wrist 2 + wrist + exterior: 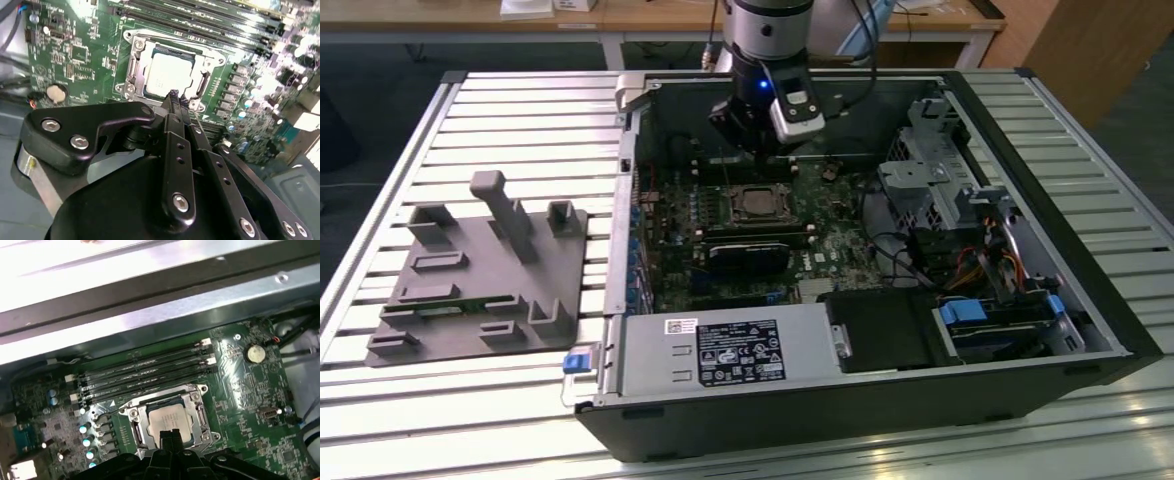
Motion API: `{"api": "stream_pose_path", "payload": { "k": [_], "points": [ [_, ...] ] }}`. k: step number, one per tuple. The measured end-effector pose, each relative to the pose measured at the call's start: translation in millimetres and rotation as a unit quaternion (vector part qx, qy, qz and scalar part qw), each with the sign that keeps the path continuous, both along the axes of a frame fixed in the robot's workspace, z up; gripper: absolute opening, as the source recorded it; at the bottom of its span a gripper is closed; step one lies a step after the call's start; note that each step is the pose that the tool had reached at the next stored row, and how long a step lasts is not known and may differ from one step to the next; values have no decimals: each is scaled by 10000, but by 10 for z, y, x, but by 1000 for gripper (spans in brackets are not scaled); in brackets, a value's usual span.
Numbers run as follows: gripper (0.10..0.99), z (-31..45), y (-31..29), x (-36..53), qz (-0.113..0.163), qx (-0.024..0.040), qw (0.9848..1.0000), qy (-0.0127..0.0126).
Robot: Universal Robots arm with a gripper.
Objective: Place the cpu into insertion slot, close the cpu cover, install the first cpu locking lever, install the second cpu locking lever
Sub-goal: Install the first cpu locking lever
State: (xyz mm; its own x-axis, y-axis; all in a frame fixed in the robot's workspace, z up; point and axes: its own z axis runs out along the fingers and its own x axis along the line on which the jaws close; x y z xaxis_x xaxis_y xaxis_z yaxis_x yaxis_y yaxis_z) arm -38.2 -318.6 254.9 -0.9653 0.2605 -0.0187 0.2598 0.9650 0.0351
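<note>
The cpu, a pale metal square, lies flat in the insertion slot on the green board. The silver cpu cover lies down around it, its window framing the chip. In both wrist views my gripper is shut with nothing between its black fingers, and its tip hovers at the socket's edge, just over the cover frame. The first wrist view shows the cpu with the cpu cover and my gripper at the chip's near edge. In the exterior view my gripper hangs just behind the cpu.
The open computer case walls in the board. A black card lies in front of the socket, and memory slots run beside it. A drive cage is to the exterior view's right. A grey fixture lies outside the case.
</note>
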Motion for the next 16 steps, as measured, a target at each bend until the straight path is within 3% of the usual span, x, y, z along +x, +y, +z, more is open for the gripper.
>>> {"api": "stream_pose_path", "payload": {
  "k": [6, 14, 16],
  "points": [
    [106, 0, 0, 0, 547, 0, 9985, 0],
    [106, -1, 0, 0, 1163, 1, 9932, 0],
    [106, -1, -1, -18, 1197, 12, 9928, -1]
  ]
}}
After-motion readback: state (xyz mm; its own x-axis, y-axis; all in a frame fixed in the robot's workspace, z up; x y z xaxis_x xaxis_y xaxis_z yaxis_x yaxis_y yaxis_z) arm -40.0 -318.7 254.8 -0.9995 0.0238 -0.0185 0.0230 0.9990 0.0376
